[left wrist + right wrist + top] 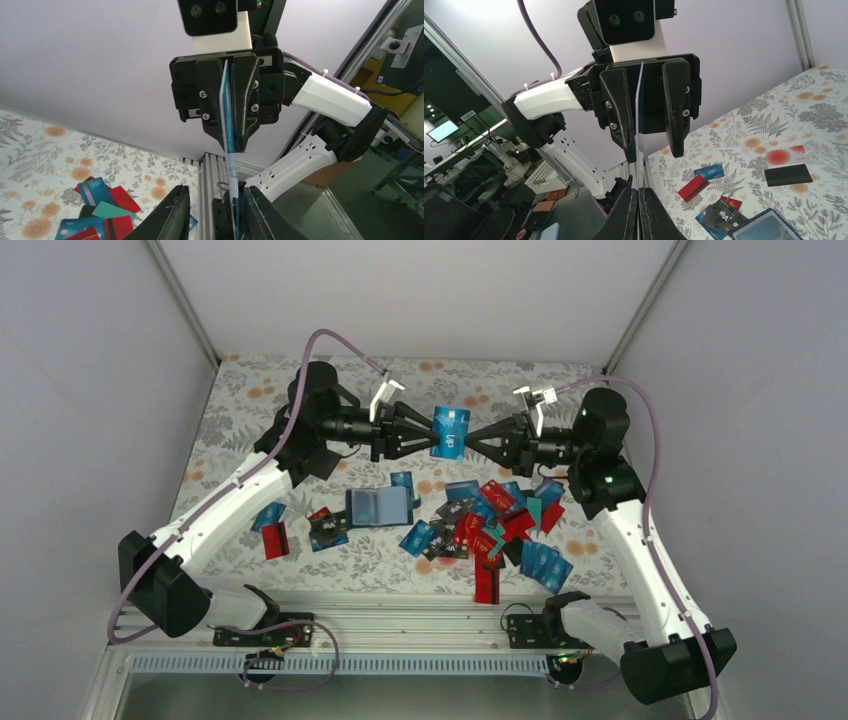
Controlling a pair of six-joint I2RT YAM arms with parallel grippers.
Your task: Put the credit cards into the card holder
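Note:
A bright blue credit card [451, 432] is held upright in the air between my two grippers, above the back of the table. My right gripper [472, 437] is shut on its right edge; in the right wrist view its jaws [638, 192] pinch the thin card [639, 170]. My left gripper [428, 432] is open around the card's left edge; in the left wrist view [216, 192] the card [232, 170] stands close to the right-hand finger [260, 215]. The dark navy card holder [377, 507] lies open on the table below, and also shows in the right wrist view [766, 227]. Several credit cards [490, 525] lie heaped to its right.
A red card [276, 539] and a blue card [268, 515] lie apart at the left of the floral cloth [250, 430]. A metal rail [400, 615] runs along the near edge. White walls [420, 290] close in the back and both sides.

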